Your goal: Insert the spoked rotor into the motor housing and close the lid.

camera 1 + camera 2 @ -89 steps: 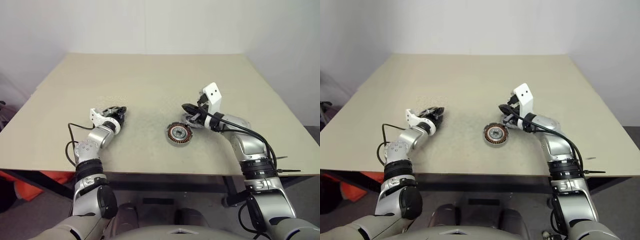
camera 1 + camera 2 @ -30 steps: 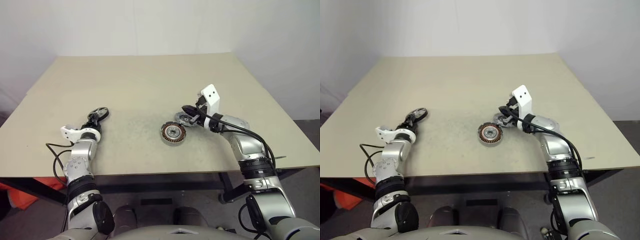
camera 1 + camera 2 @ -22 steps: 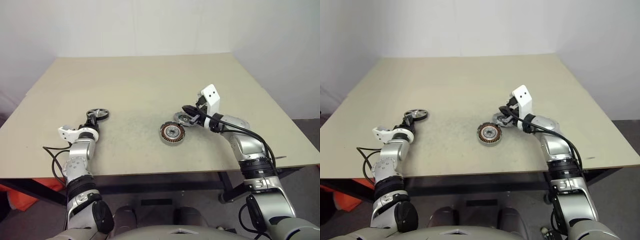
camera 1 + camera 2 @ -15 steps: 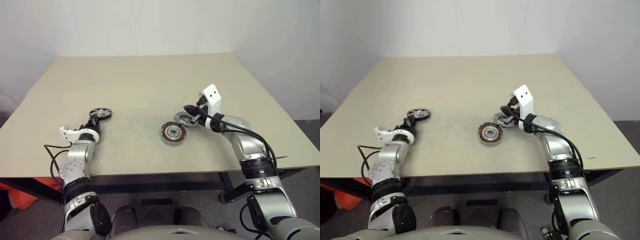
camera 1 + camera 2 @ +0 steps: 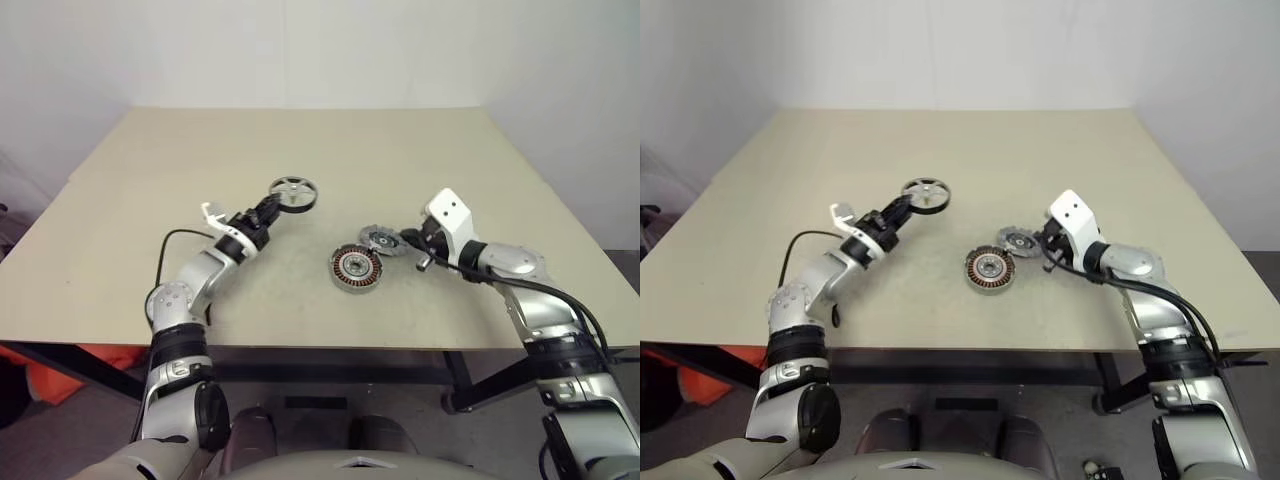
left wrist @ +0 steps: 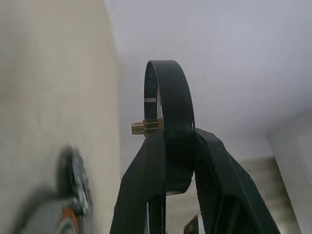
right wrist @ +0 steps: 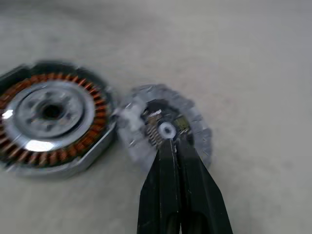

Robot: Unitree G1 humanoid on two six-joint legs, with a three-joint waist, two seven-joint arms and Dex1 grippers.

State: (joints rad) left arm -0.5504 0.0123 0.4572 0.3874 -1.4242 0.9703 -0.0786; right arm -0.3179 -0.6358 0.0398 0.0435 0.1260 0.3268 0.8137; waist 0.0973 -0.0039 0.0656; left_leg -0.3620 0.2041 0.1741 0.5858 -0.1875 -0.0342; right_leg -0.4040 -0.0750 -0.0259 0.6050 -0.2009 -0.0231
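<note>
The left tool (image 5: 270, 211), left of centre in the left eye view, is clamped on the rim of the spoked rotor (image 5: 292, 190), which it holds raised above the counter (image 5: 150, 170), just up and right of its fingertips; in the left wrist view the rotor (image 6: 165, 112) stands edge-on between the two black fingers (image 6: 214, 165). The right tool (image 5: 407, 240), right of centre, has its fingers pressed together, tips at a small flat grey notched disc (image 5: 381, 240) that lies on the counter. In the right wrist view the closed fingers (image 7: 178, 180) point at that disc's hub (image 7: 166, 129). The motor housing (image 5: 356, 268), with copper windings and a silver hub, lies flat on the counter at the frame's centre, just beside the grey disc, below and left of it, and below and right of the raised rotor.
</note>
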